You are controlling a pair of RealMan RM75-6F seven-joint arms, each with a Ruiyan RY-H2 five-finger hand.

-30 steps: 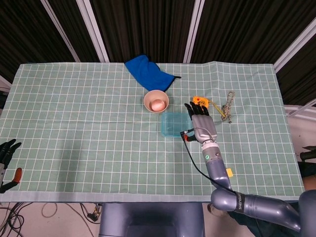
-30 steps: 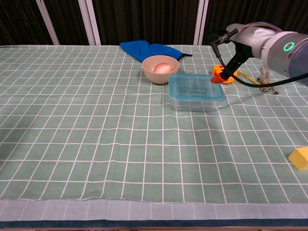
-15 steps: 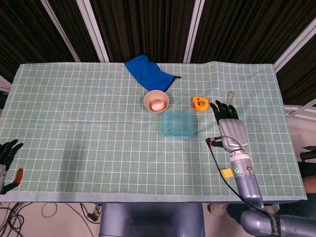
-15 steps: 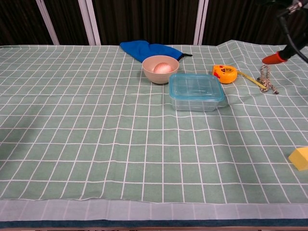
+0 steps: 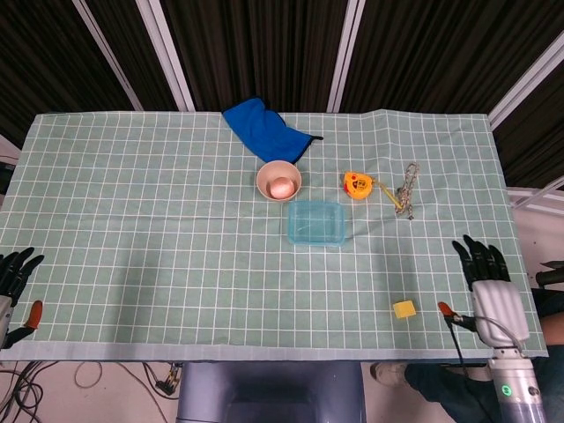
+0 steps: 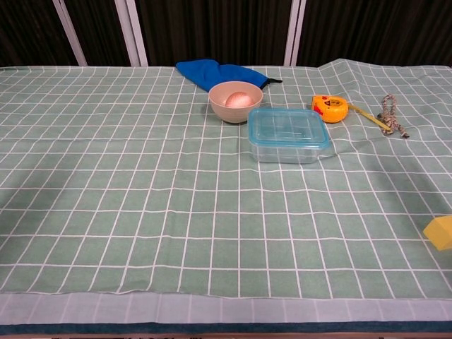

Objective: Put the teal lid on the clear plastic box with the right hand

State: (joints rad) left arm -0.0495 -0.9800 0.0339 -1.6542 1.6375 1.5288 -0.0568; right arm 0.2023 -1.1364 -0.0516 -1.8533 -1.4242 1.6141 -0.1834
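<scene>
The teal lid [image 6: 288, 126] sits on the clear plastic box [image 6: 289, 148] mid-tabletop, while the right hand [image 5: 490, 291] is empty, fingers spread, and the left hand [image 5: 11, 280], cut off by the frame edge, appears open.

In the head view, the left robot hand [image 5: 12, 275] is cut off by the left edge, so only part of it is shown and its hold cannot be judged. The arm below the right robot hand [image 5: 490, 291] is cropped by the bottom edge. Neither robot hand is shown in the chest view. There, the yellow block [image 6: 440, 232] is clipped by the right edge. What lies in the pink bowl [image 6: 235, 101] is seen only as a pinkish round shape.
</scene>
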